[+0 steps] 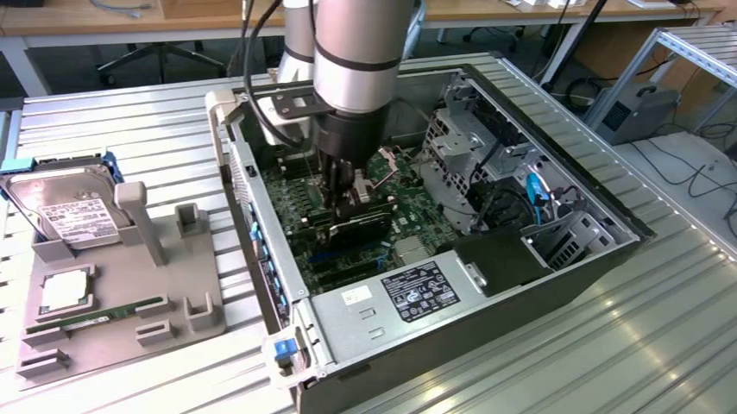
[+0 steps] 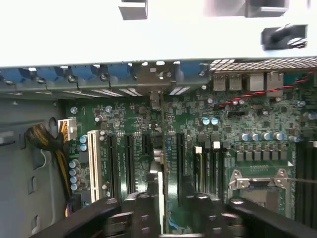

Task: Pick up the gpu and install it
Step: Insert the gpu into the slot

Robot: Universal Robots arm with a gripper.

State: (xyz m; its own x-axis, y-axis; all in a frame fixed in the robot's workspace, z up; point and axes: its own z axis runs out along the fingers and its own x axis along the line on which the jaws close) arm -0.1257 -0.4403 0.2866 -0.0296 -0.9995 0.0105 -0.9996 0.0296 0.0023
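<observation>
Nearest the camera, the open computer case [image 1: 461,302] lies on the slatted counter [image 1: 645,345]. At about nine o'clock within it, the arm's hand [image 1: 351,211] reaches down over the motherboard [image 2: 188,148], its fingers [image 2: 143,210] straddling the gpu [image 2: 157,163], standing edge-on in a slot; whether they grip it I cannot tell.

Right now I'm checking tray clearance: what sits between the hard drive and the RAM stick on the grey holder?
In the exterior view, a square silver processor chip lies between the hard drive and the RAM stick on the grey holder.
</observation>
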